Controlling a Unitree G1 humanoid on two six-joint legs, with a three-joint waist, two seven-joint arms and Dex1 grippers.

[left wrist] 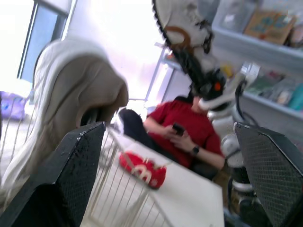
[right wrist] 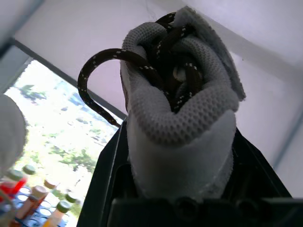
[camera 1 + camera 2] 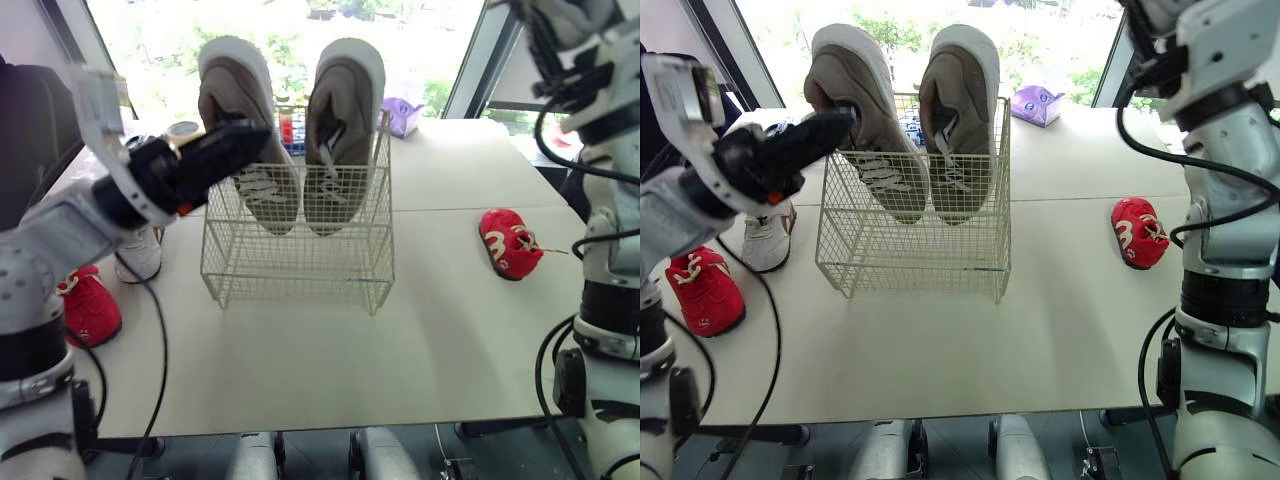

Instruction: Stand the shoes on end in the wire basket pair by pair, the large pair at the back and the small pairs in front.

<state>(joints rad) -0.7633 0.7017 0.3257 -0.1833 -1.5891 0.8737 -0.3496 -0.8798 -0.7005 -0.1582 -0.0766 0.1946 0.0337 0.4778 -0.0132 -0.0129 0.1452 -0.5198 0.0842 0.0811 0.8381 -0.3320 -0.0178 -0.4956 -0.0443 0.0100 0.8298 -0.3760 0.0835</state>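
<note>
At table (image 3: 450, 330) centre, the white wire basket (image 3: 300, 265) holds the large taupe sneaker pair (image 3: 345, 130) on end at back. My left gripper (image 1: 168, 130) gapes wide at basket's 10 o'clock; right gripper (image 2: 182, 156) clamps a grey mesh dark-laced shoe (image 2: 182, 109).

Large pair (image 3: 340, 140) stands in basket (image 3: 300, 270) — small shoe (image 3: 508, 243) to its right

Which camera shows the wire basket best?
The left eye view: the whole wire basket shows, two large grey shoes standing in it. The right eye view shows the same. The left wrist view catches a few wires beside one shoe.
</note>
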